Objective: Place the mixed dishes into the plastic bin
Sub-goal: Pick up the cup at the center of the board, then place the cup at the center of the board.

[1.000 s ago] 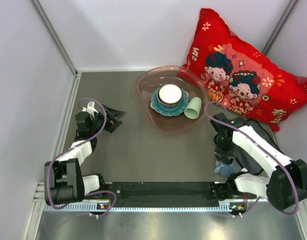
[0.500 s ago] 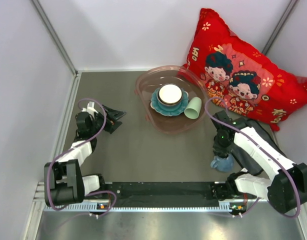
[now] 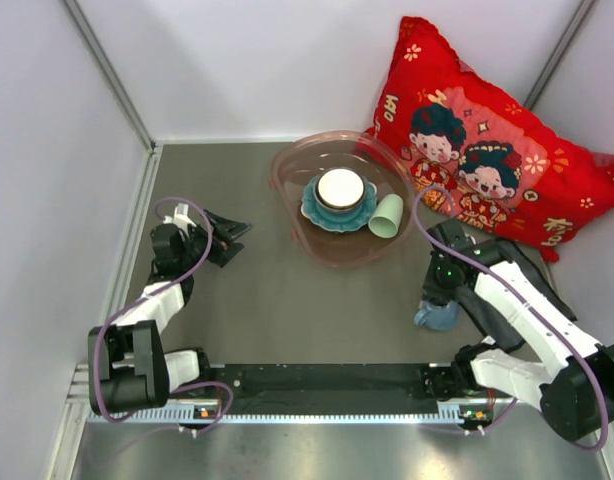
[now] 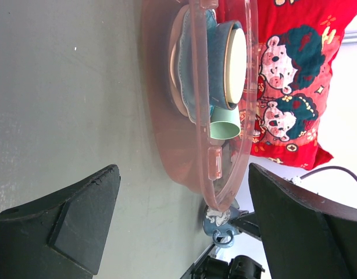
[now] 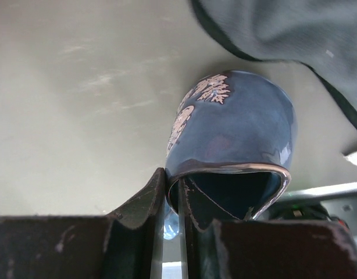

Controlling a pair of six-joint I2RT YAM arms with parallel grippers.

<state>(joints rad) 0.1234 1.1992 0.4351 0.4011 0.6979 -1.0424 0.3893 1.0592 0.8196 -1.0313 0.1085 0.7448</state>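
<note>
The pinkish plastic bin [image 3: 292,215] stands at the back middle. In it a cream-white bowl [image 3: 339,187] sits in a blue bowl on a teal scalloped plate [image 3: 319,214], with a pale green cup [image 3: 387,216] lying beside them. My right gripper [image 3: 437,305] is shut on the rim of a small blue mug [image 5: 236,133], one finger inside and one outside, held clear of the table right of the bin. The mug also shows in the top view [image 3: 437,316] and the left wrist view [image 4: 219,224]. My left gripper [image 3: 232,238] is open and empty, left of the bin.
A red cartoon-print pillow [image 3: 487,140] leans at the back right. A dark grey cloth [image 3: 532,262] lies under the right arm, also in the right wrist view [image 5: 295,40]. White walls close the left, back and right sides.
My right gripper has lifted the blue mug and carried it up and left, away from the near edge toward the bin. The left arm has not moved.
</note>
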